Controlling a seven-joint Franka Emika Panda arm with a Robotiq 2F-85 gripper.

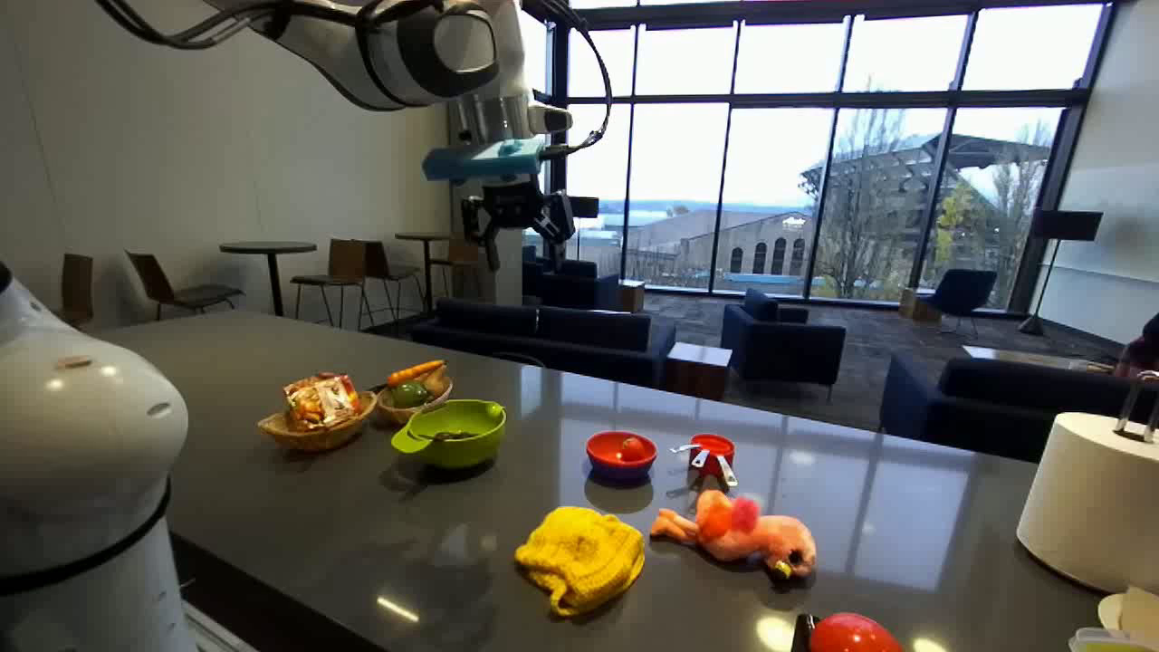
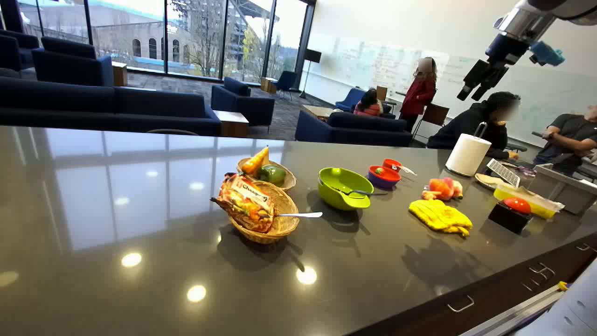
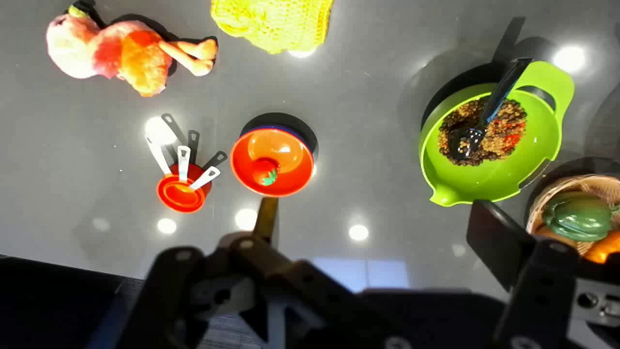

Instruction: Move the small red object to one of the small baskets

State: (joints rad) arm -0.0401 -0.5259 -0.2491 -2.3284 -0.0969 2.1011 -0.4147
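A low, round, glossy red bowl, purple outside (image 1: 620,468) (image 2: 383,179) (image 3: 293,167), stands on the counter. In it lies a smaller round red piece with a green leaf top (image 1: 633,449) (image 3: 264,171); I cannot tell which is the small red object. A small wicker basket (image 1: 312,439) (image 2: 288,212) holds a food packet and a utensil. Another basket (image 1: 391,416) (image 2: 290,179) (image 3: 534,215) holds vegetables. My gripper (image 1: 525,261) (image 2: 469,97) (image 3: 377,206) is open and empty, high above the counter. In the wrist view a fingertip shows just below the red bowl.
A green bowl (image 1: 471,439) (image 3: 489,186) with a dark spoon stands between red bowl and baskets. Red measuring cups (image 3: 180,195), a flamingo toy (image 1: 747,534), a yellow knit cloth (image 1: 584,560), a red dome (image 2: 517,205) on a black box and a paper-towel roll (image 1: 1096,498) lie around.
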